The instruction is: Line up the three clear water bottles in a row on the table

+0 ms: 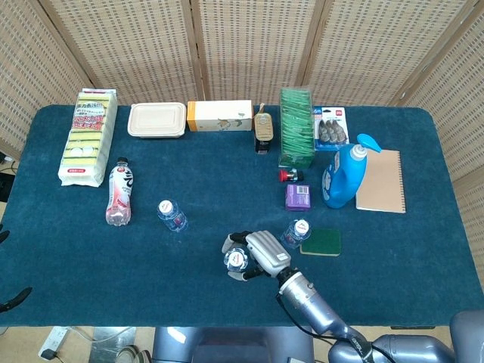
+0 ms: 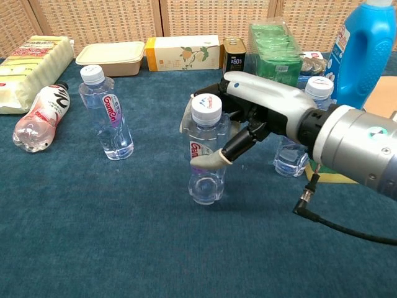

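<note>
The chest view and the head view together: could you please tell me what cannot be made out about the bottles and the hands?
- Third clear bottle, chest view: the right hand and forearm cover most of its body.
- Held bottle, both views: whether its base rests on the table cannot be told.
- Left hand: only fingertips show, at the left edge of the head view.
- Blue detergent bottle, chest view: top and right side cut off by the edges.

Right hand reaching leftward, fingers wrapped around an upright bottle, forearm extended low

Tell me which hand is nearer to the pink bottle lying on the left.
Right. The right hand grips a clear bottle mid-table, well right of the pink bottle. The left hand shows only its fingertips, at the left edge of the head view.
</note>
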Action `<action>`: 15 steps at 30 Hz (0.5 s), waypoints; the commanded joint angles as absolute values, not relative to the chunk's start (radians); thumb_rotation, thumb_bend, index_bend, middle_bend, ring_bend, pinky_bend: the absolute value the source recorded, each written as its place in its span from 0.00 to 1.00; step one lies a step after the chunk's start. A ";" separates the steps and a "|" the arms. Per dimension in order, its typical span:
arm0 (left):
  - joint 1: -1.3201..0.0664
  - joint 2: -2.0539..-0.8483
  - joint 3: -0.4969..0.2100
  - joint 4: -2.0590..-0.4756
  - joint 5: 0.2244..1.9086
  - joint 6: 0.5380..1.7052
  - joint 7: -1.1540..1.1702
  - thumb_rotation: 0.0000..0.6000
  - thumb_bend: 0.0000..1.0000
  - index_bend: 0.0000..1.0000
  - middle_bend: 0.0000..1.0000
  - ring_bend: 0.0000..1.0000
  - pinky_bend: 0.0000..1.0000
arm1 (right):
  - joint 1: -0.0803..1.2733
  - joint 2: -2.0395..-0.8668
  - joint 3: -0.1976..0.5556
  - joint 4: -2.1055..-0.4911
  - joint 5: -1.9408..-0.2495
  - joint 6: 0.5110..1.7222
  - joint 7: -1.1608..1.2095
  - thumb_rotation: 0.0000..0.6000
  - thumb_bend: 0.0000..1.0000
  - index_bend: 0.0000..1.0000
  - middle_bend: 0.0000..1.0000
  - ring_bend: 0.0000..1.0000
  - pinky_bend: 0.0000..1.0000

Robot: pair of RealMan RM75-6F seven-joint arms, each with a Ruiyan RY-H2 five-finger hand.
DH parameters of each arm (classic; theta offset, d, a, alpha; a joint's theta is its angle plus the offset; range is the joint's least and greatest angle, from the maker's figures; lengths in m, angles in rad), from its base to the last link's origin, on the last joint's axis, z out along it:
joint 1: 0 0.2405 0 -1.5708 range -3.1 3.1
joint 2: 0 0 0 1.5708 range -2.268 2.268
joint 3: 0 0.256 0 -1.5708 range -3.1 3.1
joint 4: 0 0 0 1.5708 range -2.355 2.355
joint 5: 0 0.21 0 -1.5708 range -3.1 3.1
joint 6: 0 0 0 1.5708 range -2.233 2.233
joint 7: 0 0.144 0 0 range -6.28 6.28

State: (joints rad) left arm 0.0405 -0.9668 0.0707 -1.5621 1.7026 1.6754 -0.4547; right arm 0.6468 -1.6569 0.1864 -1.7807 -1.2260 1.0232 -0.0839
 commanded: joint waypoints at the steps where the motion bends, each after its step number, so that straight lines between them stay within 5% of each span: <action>1: 0.041 -0.966 0.072 -1.559 1.705 1.678 -0.459 1.00 0.17 0.00 0.00 0.00 0.10 | 0.649 -1.696 0.216 -1.802 -1.151 1.064 -0.164 1.00 0.31 0.43 0.51 0.45 0.65; 15: 0.037 -0.966 0.077 -1.557 1.711 1.677 -0.464 1.00 0.17 0.00 0.00 0.00 0.10 | 0.662 -1.714 0.250 -1.767 -1.075 1.080 -0.214 1.00 0.31 0.43 0.51 0.46 0.65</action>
State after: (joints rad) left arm 0.0377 -0.9657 0.0766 -1.5565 1.7107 1.6779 -0.4649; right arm 0.6599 -1.7138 0.2474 -1.7727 -1.0774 1.0811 -0.2122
